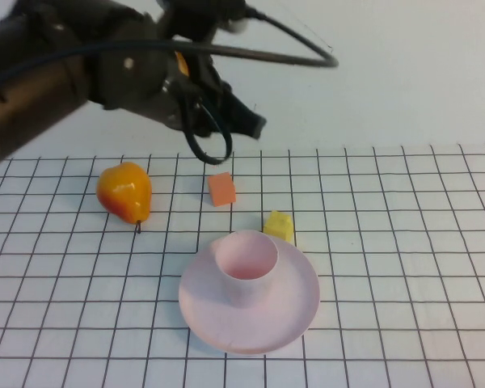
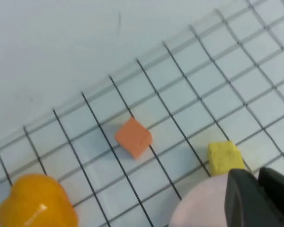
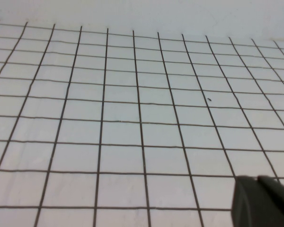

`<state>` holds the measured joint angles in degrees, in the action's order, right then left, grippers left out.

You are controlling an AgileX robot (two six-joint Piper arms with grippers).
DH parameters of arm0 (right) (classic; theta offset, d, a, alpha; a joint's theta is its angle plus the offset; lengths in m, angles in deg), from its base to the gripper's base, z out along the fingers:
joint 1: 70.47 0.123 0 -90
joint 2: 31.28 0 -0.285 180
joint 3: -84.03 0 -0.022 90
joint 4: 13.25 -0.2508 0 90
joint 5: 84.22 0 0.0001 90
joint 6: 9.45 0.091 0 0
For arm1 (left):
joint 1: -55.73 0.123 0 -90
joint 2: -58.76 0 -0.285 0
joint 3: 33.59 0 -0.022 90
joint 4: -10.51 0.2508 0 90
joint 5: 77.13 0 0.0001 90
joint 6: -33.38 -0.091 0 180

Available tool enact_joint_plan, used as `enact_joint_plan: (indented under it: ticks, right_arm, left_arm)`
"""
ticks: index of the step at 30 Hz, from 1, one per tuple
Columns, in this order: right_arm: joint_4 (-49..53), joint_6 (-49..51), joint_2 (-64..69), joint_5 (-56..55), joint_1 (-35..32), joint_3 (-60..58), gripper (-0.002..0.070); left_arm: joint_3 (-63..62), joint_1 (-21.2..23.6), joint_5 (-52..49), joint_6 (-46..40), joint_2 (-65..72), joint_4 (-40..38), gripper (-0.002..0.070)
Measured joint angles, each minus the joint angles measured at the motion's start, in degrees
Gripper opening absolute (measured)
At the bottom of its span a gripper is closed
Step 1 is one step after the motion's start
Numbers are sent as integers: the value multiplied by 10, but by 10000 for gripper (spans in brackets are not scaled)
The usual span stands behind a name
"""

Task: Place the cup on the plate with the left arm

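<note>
Pink matte handleless cup [image 1: 246,271] upright on round pale pink plate [image 1: 295,319], nearer than raised left gripper [image 1: 246,123]; left grip undeterminable, holding nothing. Right gripper [image 3: 262,201] over bare grid, shut on nothing.

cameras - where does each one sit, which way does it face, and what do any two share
High view: raised on the robot's side, angled down at the cup on the plate; left gripper above the table.
Left wrist: looks down past its fingers at the pear, orange block, yellow block; both views share these.
Right wrist: right gripper over grid cloth.
</note>
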<state>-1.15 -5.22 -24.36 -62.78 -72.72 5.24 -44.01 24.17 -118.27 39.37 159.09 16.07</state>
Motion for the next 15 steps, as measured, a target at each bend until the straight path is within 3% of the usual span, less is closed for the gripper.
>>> enact_joint_plan:
  ticks: [7,11,15]
  right_arm:
    - [0,0,0,0,0,0,-2]
    - [0,0,0,0,0,0,-2]
    - [0,0,0,0,0,0,-2]
  left_arm:
    - [39,0,80,76,-161,91,5]
    - [143,0,189,118,-285,150,3]
    - [273,1,237,130,-408,173,3]
